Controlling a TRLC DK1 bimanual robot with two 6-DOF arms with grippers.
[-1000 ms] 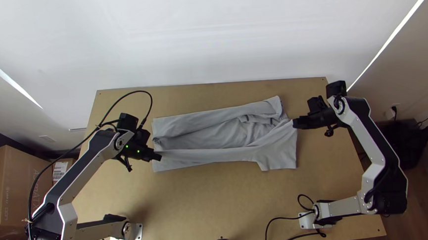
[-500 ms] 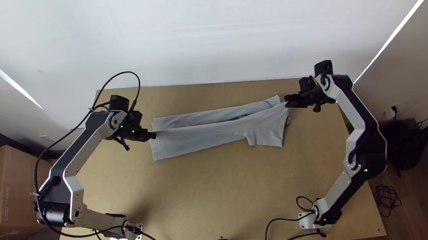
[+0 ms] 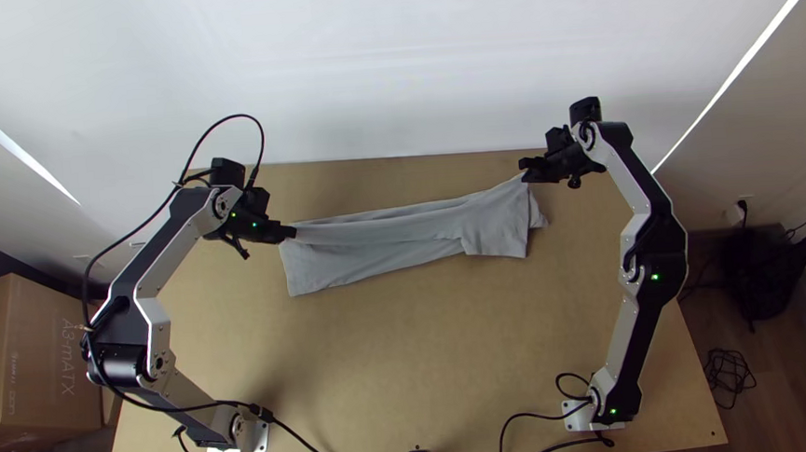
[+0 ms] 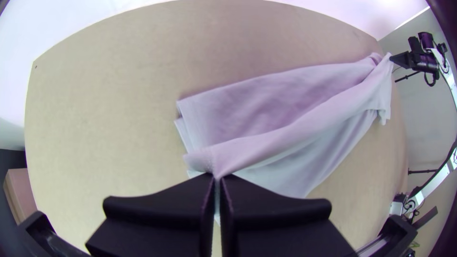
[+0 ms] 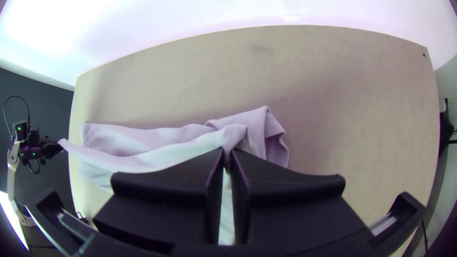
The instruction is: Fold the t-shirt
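My left pincer (image 3: 289,232) and right pincer (image 3: 525,171), two in all, each clamp a pinch of one soft grey t-shirt (image 3: 367,254). Its cloth stretches between them in a smooth, creased ridge over a long, layered band on the wooden surface (image 3: 412,365). The gripped bits are partly hidden; I can't count the layers.

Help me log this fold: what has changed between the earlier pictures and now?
The left gripper and right gripper moved toward the far edge of the table, drawing the held side of the gray t-shirt with them, so it now makes a narrower strip. Both grippers keep hold of it. The arms' bases stayed put.
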